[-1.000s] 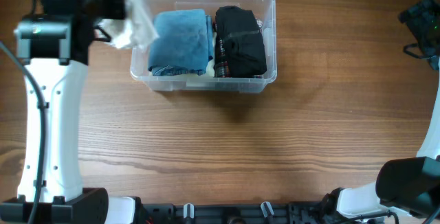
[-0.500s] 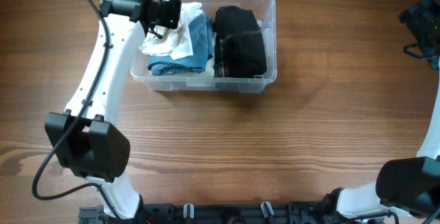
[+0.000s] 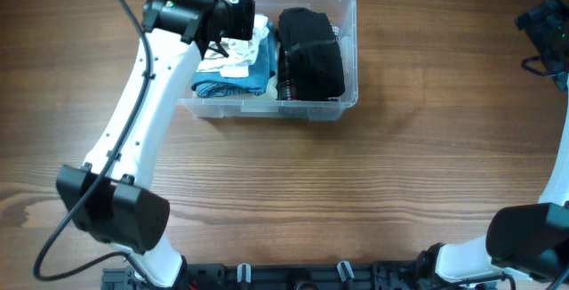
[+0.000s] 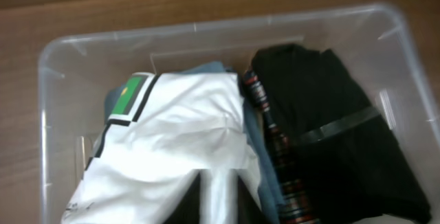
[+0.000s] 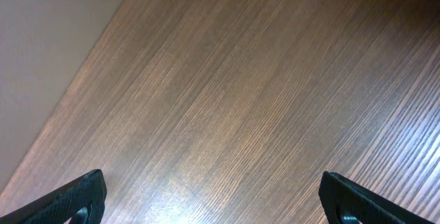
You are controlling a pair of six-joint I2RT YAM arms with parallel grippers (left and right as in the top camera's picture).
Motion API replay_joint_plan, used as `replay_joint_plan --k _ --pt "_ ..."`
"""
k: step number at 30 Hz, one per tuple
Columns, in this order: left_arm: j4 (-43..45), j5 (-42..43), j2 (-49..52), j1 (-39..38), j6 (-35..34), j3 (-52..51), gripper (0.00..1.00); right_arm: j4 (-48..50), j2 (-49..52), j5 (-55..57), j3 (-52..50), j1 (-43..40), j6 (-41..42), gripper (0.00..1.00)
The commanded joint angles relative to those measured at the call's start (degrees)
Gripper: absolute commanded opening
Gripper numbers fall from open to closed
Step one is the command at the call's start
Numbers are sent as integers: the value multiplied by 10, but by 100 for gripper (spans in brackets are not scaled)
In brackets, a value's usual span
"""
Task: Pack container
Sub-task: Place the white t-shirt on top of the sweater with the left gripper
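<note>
The clear plastic container (image 3: 348,50) stands at the far middle of the table. Inside lie a folded blue garment (image 3: 233,83) on the left and a black garment (image 3: 311,54) on the right. My left gripper (image 3: 238,25) is shut on a white garment (image 3: 233,52) with a green and black patch and holds it over the blue garment, inside the container's left half. In the left wrist view the white garment (image 4: 179,138) hangs from the jaws (image 4: 216,207) above the container (image 4: 69,52), next to the black garment (image 4: 330,128). My right gripper (image 5: 213,196) is open and empty over bare table at the far right.
The right arm (image 3: 547,28) sits at the table's far right edge. The left arm reaches from its base (image 3: 116,219) at the front left up to the container. Wooden table (image 3: 356,174) lies in front of the container.
My left gripper has carried the white garment rightward from outside the container's left end to over the blue garment inside it. The right arm has not moved.
</note>
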Motion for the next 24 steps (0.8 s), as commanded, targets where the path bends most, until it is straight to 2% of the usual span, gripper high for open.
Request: replay_joint_plan --k 1,5,10,17,24 --pt "-9 23 -9 24 -113 4 4 1 3 -1 -2 2 9 100" --pt "-68 38 24 34 -123 4 4 1 2 -1 -2 2 9 100" --pt "-83 44 62 44 -127 4 4 1 3 -1 -2 2 9 100" --pt "-162 76 96 32 -127 -4 4 1 3 -1 -2 2 9 100" --pt "-43 76 96 -37 -181 -157 4 1 3 -1 -2 2 9 100"
